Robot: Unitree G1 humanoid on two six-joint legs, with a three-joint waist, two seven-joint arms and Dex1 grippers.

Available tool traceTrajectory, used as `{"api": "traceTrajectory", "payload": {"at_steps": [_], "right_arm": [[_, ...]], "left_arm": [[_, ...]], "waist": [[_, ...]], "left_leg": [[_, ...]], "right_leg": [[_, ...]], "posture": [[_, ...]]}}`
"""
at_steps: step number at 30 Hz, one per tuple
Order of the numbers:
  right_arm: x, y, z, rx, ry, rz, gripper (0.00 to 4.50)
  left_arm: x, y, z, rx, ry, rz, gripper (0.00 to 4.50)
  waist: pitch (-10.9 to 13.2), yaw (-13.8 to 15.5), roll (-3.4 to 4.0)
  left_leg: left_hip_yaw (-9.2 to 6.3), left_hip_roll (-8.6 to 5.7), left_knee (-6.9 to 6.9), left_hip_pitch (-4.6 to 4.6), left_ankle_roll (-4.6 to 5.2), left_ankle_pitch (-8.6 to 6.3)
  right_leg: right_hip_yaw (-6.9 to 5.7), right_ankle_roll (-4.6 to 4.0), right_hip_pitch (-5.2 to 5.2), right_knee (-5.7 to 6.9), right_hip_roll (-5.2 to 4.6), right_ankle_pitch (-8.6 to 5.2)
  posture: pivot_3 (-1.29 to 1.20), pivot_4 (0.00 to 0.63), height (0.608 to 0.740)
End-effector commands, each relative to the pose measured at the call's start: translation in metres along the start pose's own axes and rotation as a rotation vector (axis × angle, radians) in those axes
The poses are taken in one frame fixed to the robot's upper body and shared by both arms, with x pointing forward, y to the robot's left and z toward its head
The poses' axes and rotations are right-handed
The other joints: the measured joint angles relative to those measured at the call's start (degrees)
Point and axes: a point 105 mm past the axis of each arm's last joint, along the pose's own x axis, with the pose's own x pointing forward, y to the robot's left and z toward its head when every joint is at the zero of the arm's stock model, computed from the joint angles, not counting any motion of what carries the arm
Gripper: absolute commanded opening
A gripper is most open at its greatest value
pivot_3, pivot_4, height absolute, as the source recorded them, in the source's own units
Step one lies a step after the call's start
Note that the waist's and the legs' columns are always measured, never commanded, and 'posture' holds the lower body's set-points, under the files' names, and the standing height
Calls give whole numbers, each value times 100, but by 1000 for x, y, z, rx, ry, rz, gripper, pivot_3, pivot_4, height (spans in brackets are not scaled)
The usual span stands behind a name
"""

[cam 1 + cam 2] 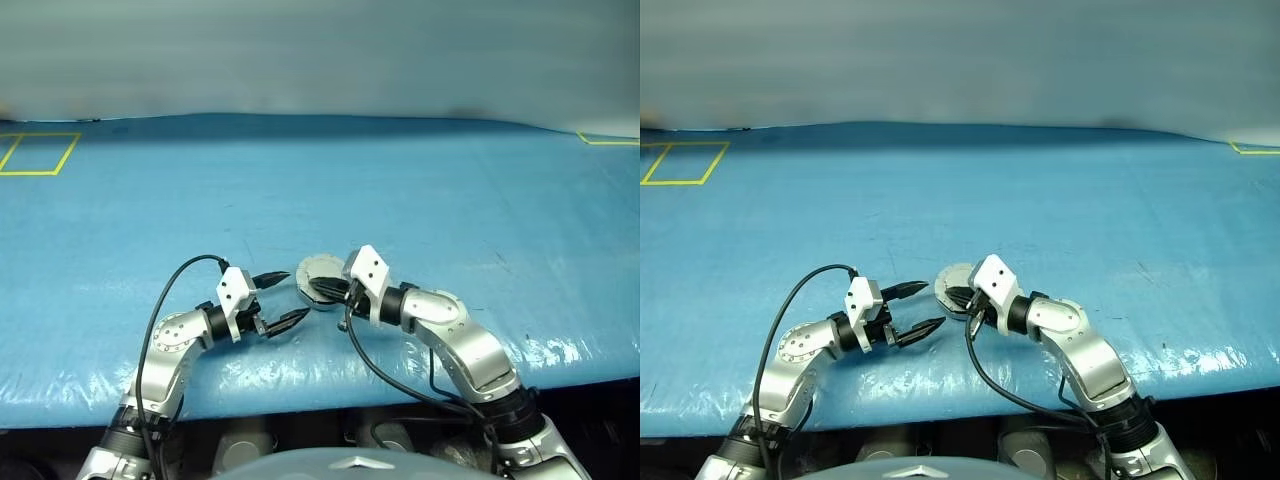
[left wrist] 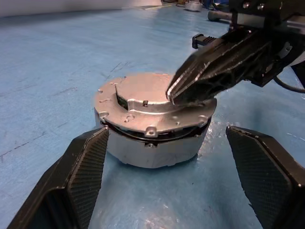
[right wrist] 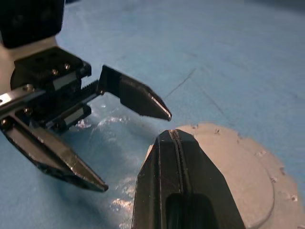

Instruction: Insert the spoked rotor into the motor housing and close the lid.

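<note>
Currently the right hand (image 1: 335,290), fingers together, is pressing the lid (image 2: 143,98); the left hand (image 1: 285,298), fingers apart, is waiting at nine o'clock. Off-centre pressure risks sliding the housing (image 2: 152,143).

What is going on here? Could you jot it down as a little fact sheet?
Surface: blue table cover
Round metal case: motor housing sits on the cover, between the two arms
Lid: lid folded down on top of the housing, a thin dark gap showing around its edge
Right gripper: jaws shut, tip resting on the lid's top
Left gripper: jaws open, empty, beside the housing and not touching it
Markings: yellow taped rectangle far off on the cover
</note>
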Motion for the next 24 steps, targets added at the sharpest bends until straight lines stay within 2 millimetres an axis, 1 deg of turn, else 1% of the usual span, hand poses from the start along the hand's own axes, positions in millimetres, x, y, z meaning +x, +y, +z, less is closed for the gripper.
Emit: {"api": "traceTrajectory", "payload": {"at_steps": [1, 2, 3, 5, 9, 13, 14, 16, 17, 20, 24], "right_arm": [[-6, -5, 27, -73, -102, -71, 14], [-6, -10, 26, -62, -96, -116, 14], [-6, -13, 24, -53, -87, -139, 181], [-6, -13, 22, -56, -77, -138, 624], [-6, -16, 15, -64, -47, -164, 1895], [-6, -22, 13, -68, -38, -208, 3240], [-5, -21, 11, -68, -30, -192, 3519], [-3, -21, 5, -48, 6, -189, 4251], [-3, -21, 3, -68, 24, -186, 4482], [-1, -24, 1, -105, 37, -216, 4482], [4, -18, -3, -110, 51, -168, 4482]], "left_arm": [[0, 2, 15, 36, -45, 5, 4212], [-1, 2, 15, 41, -43, 5, 4212], [-1, 3, 15, 42, -42, 5, 4212], [-1, 2, 14, 41, -38, 2, 4212], [-1, 3, 13, 38, -36, 5, 4212], [0, 1, 11, 33, -36, 2, 4212], [0, 0, 11, 27, -38, -2, 4212], [1, -2, 11, 23, -42, -5, 4212], [1, -2, 11, 22, -43, -4, 4212], [0, -2, 12, 30, -38, 3, 4212], [0, 0, 13, 43, -45, 20, 4212]], "waist": [[0, 0, 0], [0, 0, 0], [0, 0, 0], [0, 0, 0], [0, -1, 0], [0, -1, 0], [0, -1, 0], [0, -2, 0], [0, -2, 0], [0, -2, 0], [0, -3, 0]], "left_leg": [[0, 0, 0, -1, 0, 0], [0, -1, 0, -1, 0, 0], [0, -1, 0, -1, 0, 0], [1, -1, 1, -1, 0, 0], [0, -1, 1, -1, 0, 0], [1, -1, 1, -1, 0, 0], [1, -1, 1, -1, 0, 0], [1, -1, 1, -1, 0, 0], [1, -1, 0, -1, 0, 0], [1, -1, 1, -1, 0, 0], [1, -1, 1, -1, 0, 0]], "right_leg": [[0, 0, 0, 0, 0, 0], [0, 0, 1, -1, 0, 0], [0, 0, 1, -1, -1, 0], [0, 0, 1, -1, -1, 0], [1, 0, 1, -1, -1, 0], [1, 0, 0, -1, -1, 0], [1, 0, 0, -1, -1, 0], [1, 0, 0, -1, -1, 0], [1, 0, 0, -1, -1, 0], [1, -1, 0, -2, -1, 0], [1, 0, 0, -1, -1, 0]], "posture": [[0, 150, 740], [0, 150, 740], [0, 150, 740], [0, 150, 740], [0, 150, 740], [0, 150, 740], [0, 150, 740], [0, 150, 740], [0, 150, 740], [0, 150, 740], [0, 150, 740]]}}
